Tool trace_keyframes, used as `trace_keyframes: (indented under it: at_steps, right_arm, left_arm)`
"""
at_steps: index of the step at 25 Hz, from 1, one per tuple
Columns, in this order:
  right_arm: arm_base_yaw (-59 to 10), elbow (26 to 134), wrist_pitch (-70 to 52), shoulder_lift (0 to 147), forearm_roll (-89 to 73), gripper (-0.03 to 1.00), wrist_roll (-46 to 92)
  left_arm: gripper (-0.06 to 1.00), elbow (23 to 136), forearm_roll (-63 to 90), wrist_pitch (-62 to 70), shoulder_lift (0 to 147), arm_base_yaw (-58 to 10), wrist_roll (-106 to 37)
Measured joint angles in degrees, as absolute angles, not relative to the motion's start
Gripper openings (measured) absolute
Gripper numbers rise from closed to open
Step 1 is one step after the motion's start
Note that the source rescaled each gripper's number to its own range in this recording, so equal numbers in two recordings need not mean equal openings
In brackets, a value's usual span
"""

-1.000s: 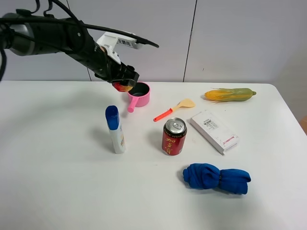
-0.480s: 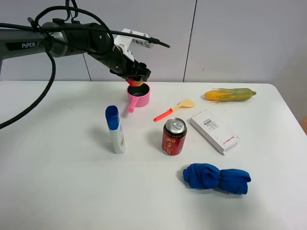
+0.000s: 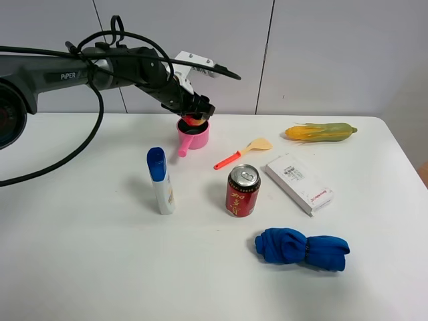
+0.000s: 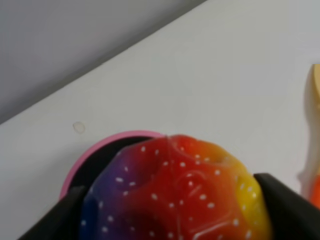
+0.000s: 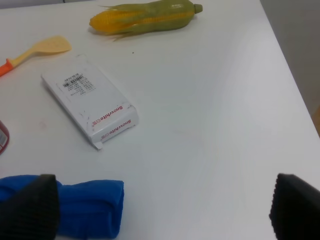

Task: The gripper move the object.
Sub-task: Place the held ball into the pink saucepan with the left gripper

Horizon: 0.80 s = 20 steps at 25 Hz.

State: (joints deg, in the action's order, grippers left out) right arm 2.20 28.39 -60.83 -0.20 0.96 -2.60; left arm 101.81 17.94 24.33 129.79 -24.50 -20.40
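White table [image 3: 80, 254]: can [image 3: 243, 190], corn [image 3: 320, 132], box [image 3: 298, 182], cloth [image 3: 301, 249]

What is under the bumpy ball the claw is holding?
The pink cup is right below the ball held by the left gripper. Part of its rim and dark inside show; the ball covers the rest of the inside.

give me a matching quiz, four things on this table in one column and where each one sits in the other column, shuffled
Things
1. small bumpy red-to-yellow ball
2. red soda can
3. rolled blue cloth
4. yellow-green corn cob

Places
A. lying at the far right of the white table
B. standing upright between the blue-capped white bottle and the flat white box
C. clamped in the left gripper over the pink cup
D. lying nearest the table's front edge

Pairs: 1-C, 2-B, 3-D, 4-A
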Motion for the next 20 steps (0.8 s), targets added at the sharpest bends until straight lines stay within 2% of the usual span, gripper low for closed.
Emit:
trace_keyframes:
  at_steps: [20]
  right_arm:
    - [2.2, 28.39, -60.83, -0.2, 0.96, 1.0, -2.6]
  left_arm:
    - [0.03, 101.86, 22.25, 19.93, 132.55, -22.97, -22.22]
